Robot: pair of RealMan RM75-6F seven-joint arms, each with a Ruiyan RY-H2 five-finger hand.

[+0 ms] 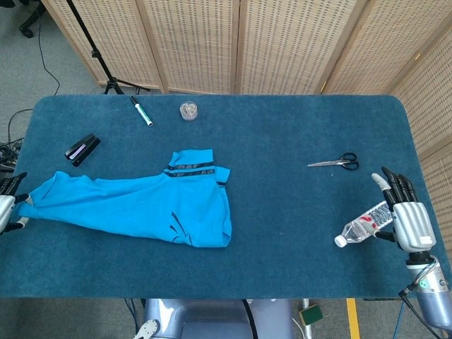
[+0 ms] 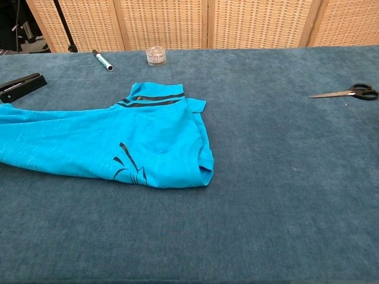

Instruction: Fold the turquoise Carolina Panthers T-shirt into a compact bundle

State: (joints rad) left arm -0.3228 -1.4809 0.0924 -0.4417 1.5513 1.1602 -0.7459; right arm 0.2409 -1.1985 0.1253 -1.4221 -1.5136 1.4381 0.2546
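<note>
Setting: a lab or studio workspace. Evidence — a blue carpeted table (image 1: 296, 233) backed at 12 o'clock by folding cane screens (image 1: 282, 42); a black stand (image 1: 95, 53) at 11 o'clock and loose cables (image 1: 10, 145) on grey flooring at 9 o'clock.

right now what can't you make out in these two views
- Left hand: cut off by the head view's left edge and absent from the chest view, though its grip on the T-shirt can be seen.
- T-shirt's left end: runs off the chest view's left edge.
- T-shirt's print: partly folded under, unreadable.
- Bottle label: too small to read in the head view; whether the right hand touches it is unclear.
- Small clear container: contents too small.
</note>
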